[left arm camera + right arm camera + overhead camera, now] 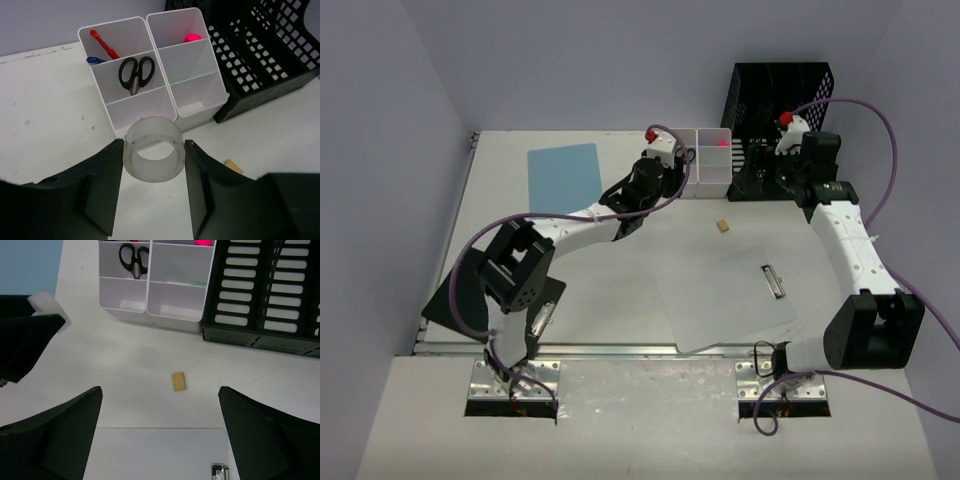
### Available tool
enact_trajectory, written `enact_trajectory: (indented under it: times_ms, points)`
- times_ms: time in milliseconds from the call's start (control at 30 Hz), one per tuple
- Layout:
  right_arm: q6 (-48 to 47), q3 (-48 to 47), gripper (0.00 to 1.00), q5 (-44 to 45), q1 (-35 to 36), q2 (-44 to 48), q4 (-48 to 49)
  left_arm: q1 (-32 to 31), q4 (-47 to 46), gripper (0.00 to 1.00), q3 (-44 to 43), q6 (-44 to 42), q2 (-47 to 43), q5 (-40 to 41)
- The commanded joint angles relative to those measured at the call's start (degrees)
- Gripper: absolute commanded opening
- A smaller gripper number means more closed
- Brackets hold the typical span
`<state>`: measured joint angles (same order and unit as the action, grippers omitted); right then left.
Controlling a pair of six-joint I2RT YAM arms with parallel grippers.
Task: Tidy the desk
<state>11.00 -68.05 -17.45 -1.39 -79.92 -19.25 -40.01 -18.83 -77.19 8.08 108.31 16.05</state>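
The off-white desk (610, 275) has a metal rail along its near edge. My left gripper (154, 150) is shut on a translucent tape roll (154, 156) and holds it just in front of the white compartment bins (125, 102). In the top view the left gripper (670, 163) is at those bins (710, 160). My right gripper (160, 395) is wide open and empty, above a small tan eraser (178, 381) and the far edge of a grey clipboard (155, 455). In the top view it (785, 160) hangs in front of the black mesh rack (780, 100).
The bins hold black scissors (136, 72), a red pen (104, 45) and a pink highlighter (191, 37). The mesh rack (270, 50) stands right of them. A blue sheet (565, 178) lies at the back left, the clipboard (730, 300) at front right, a black sheet (448, 300) at the left edge.
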Motion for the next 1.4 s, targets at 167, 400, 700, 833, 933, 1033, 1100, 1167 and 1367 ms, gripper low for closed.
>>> enact_trajectory:
  times_ms: [167, 400, 700, 833, 933, 1033, 1100, 1167, 1367]
  points:
    - [0.95, 0.90, 0.99, 2.25, -0.37, 1.26, 2.46, -0.24, -5.95, 0.00, -12.99, 2.91, 10.16, 11.98]
    - [0.68, 0.55, 0.99, 1.89, -0.46, 0.91, 2.11, -0.24, -9.47, 0.00, -15.18, 5.63, 15.43, 12.34]
    - [0.51, 1.43, 0.99, 1.37, -0.37, 1.34, 2.02, -0.24, -12.81, 0.08, -17.38, 5.46, 19.92, 11.90]
    - [0.16, 1.78, 0.99, 1.02, -0.55, 1.43, 1.93, -0.25, -14.30, 0.12, -18.17, 4.84, 21.76, 11.81]
    - [0.07, 1.87, 0.99, 0.76, -0.55, 1.43, 2.02, -0.24, -14.83, 0.13, -19.05, 4.49, 23.43, 11.72]
    - [0.16, 1.96, 0.99, 0.58, -0.55, 1.35, 2.02, -0.24, -15.71, 0.13, -19.84, 3.88, 24.84, 11.63]
    - [0.16, 2.66, 0.99, 0.23, -0.63, 1.52, 2.02, -0.24, -16.59, 0.13, -20.54, 3.70, 25.81, 11.37]
    - [0.33, 3.27, 0.99, -0.21, -0.63, 1.78, 2.28, -0.24, -17.29, 0.15, -21.07, 3.70, 26.77, 11.45]
    - [0.51, 3.89, 0.99, -1.00, -0.72, 2.05, 2.02, -0.24, -18.52, 0.23, -23.18, 2.30, 29.15, 11.90]
